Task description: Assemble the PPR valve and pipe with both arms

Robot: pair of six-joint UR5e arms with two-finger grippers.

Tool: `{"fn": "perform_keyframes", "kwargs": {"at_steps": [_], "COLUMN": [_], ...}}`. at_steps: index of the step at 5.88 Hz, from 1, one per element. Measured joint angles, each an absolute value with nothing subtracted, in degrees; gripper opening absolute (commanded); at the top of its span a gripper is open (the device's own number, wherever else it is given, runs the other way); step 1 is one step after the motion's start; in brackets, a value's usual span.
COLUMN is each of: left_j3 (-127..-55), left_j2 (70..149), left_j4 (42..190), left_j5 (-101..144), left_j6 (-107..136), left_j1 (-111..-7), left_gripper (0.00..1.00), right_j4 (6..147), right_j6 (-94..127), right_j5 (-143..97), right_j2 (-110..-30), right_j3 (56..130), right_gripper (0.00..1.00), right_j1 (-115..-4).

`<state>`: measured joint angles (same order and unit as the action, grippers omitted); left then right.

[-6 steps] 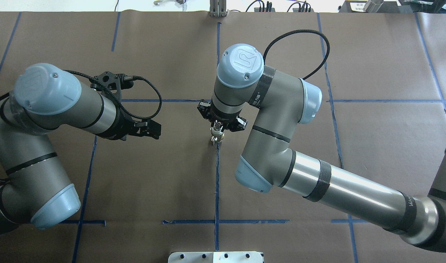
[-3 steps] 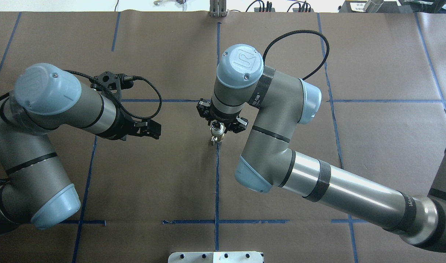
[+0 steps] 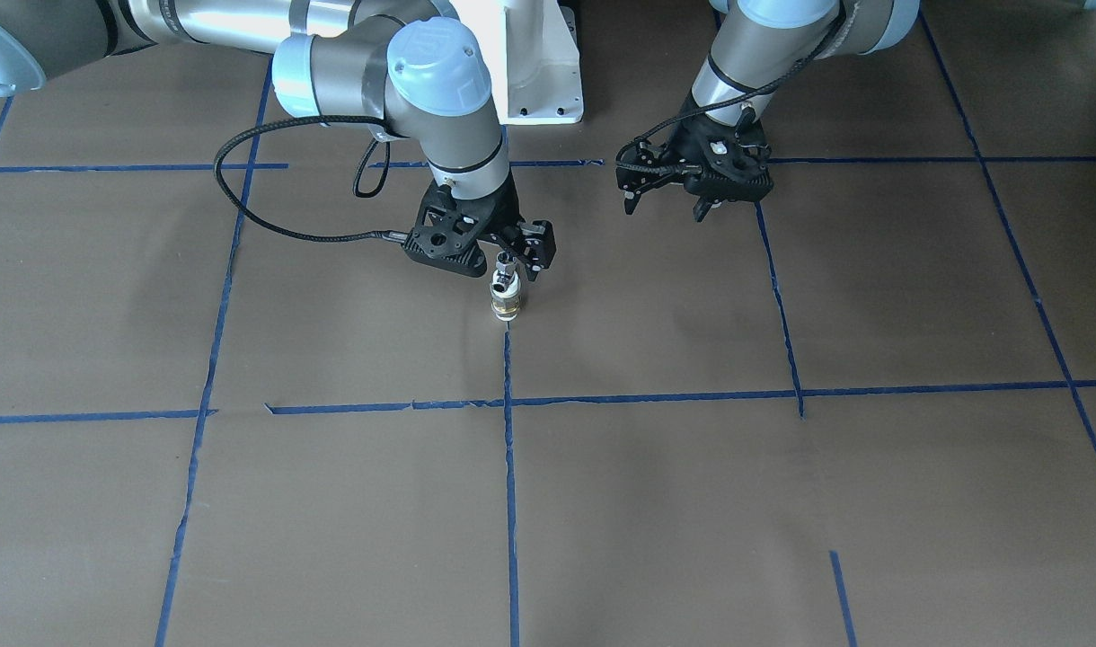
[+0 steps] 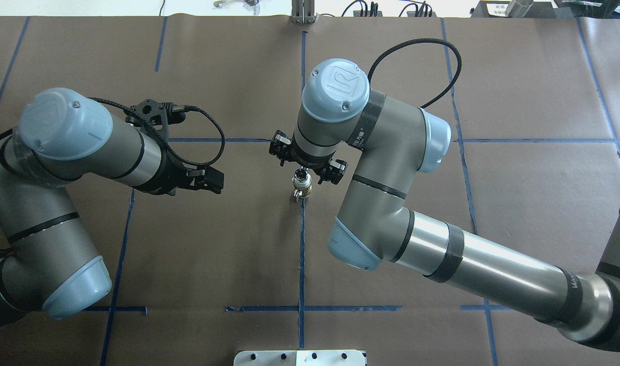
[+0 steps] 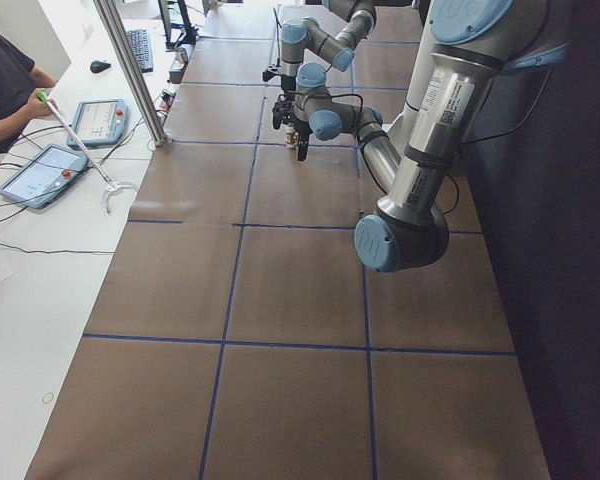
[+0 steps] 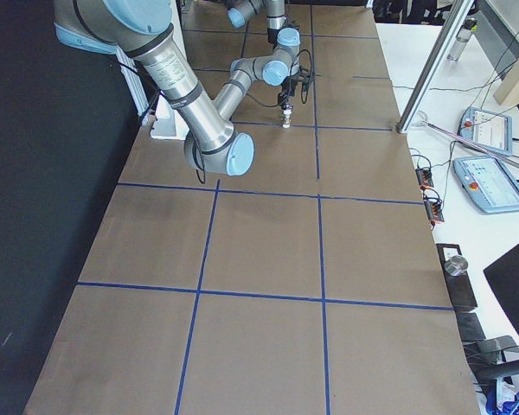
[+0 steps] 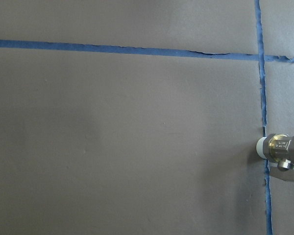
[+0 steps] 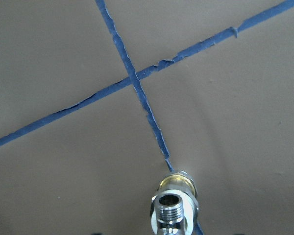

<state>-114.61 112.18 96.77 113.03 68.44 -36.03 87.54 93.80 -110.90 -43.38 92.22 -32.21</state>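
Observation:
A small valve fitting (image 4: 302,187) of chrome and brass with a white end stands upright on the brown table, on a blue tape line. It also shows in the front view (image 3: 505,293), at the right edge of the left wrist view (image 7: 280,152), and with its threaded top open in the right wrist view (image 8: 174,208). My right gripper (image 4: 308,160) is open just above the fitting, fingers spread on both sides and apart from it. My left gripper (image 4: 211,181) is open and empty, well to the left of the fitting; in the front view (image 3: 665,205) it hovers above the table.
The robot's white pedestal base (image 3: 530,81) stands behind the arms. A metal post (image 4: 303,12) is at the table's far edge and a metal plate (image 4: 300,357) at the near edge. Tablets (image 5: 45,172) and an operator are beside the table.
My right gripper's fingers have spread apart and let go of the fitting, which now shows more and stays standing. The left arm has not moved.

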Motion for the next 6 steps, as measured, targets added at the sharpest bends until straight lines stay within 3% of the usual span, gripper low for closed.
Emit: {"fn": "perform_keyframes", "kwargs": {"at_steps": [3,4,6], "left_j3": [-116.8,-119.1,-122.0], "left_j2": [109.5,106.4,99.8], "left_j4": [96.8,96.8,96.5], "left_j5": [113.3,114.2,118.9], "left_j6": [67.7,67.3,59.4], "left_j1": [-37.7,-38.9,-44.1], "left_gripper": [0.99,1.00,1.00], "right_j4": [87.4,87.2,87.1], "right_j6": [92.8,89.7,72.8], "right_j5": [-110.9,-111.6,-115.6], "right_j2": [-60.9,-68.5,-81.0], "right_j3": [114.2,118.8,121.3], "right_gripper": [1.00,1.00,1.00], "right_j1": [-35.9,-38.1,-46.7]}}
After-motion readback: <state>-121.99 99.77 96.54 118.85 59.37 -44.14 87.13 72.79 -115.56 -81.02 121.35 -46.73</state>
